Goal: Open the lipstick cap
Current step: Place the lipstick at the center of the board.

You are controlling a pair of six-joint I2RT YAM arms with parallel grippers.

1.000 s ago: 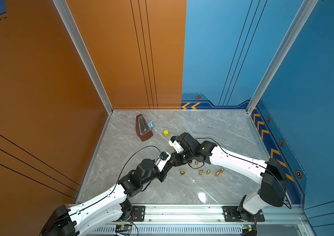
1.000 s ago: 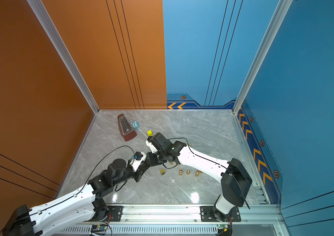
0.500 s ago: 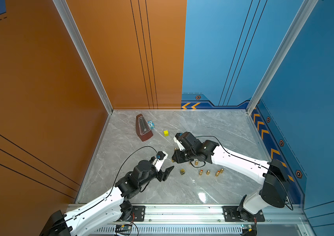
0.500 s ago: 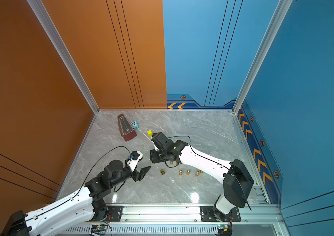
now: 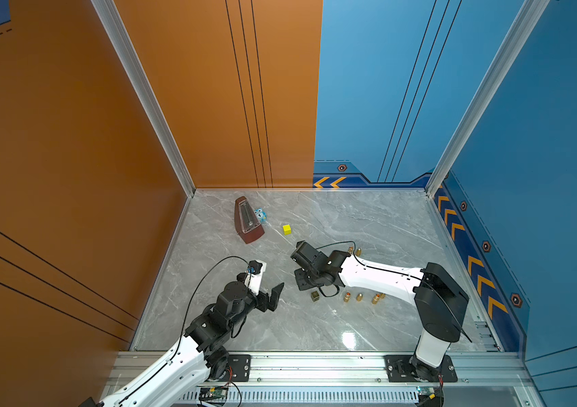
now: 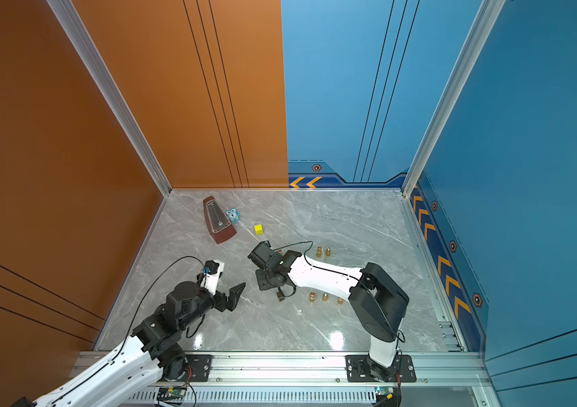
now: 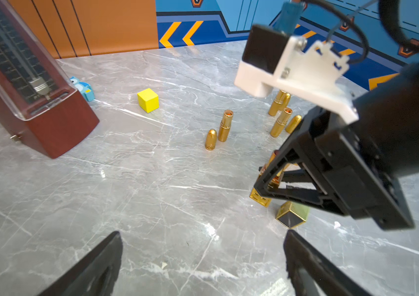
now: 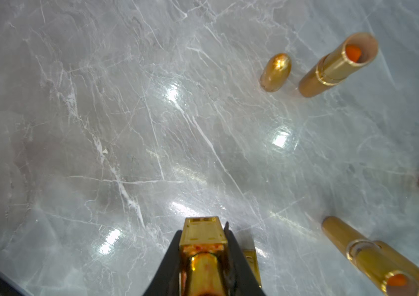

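right gripper [image 8: 203, 234] clamped on square gold lipstick [image 8: 203, 269], base end down near table [image 7: 152, 179], cap [image 7: 291, 214] was off, lay on table just beside it, left gripper [image 7: 202, 233] stood wide open, empty, apart from both

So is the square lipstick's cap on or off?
Off. The square gold cap lies on the table by itself, beside the lipstick gripped in the right gripper's shut jaws; left gripper open, empty.

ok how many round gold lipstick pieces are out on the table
10: six under or just beyond the right arm, and a row of four on its near side. The arm may hide more.
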